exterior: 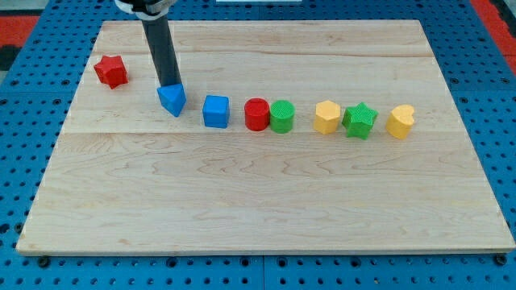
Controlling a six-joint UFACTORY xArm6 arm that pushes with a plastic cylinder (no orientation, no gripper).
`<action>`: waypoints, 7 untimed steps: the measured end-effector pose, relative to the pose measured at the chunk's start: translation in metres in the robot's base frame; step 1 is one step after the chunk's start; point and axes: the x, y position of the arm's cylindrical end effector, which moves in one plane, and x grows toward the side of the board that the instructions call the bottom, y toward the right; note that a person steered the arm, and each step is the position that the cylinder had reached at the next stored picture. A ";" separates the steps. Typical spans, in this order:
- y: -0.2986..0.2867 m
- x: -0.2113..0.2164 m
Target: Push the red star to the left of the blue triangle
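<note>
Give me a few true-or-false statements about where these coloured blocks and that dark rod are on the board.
1. The red star lies nearer the view's left than the blue triangle. True.
2. My tip is at the yellow blocks. False: it sits at the blue triangle's upper edge, far from them.
3. The red cylinder and green cylinder sit side by side, about touching. True.
4. The green star is the block farthest to the view's right. False: the yellow heart is.
5. The blue cube is between the blue triangle and the red cylinder. True.
6. The red star touches the blue triangle. False: bare board separates them.
</note>
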 end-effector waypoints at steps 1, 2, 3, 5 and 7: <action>-0.007 0.013; -0.010 -0.005; -0.023 -0.049; -0.127 -0.079; -0.126 -0.066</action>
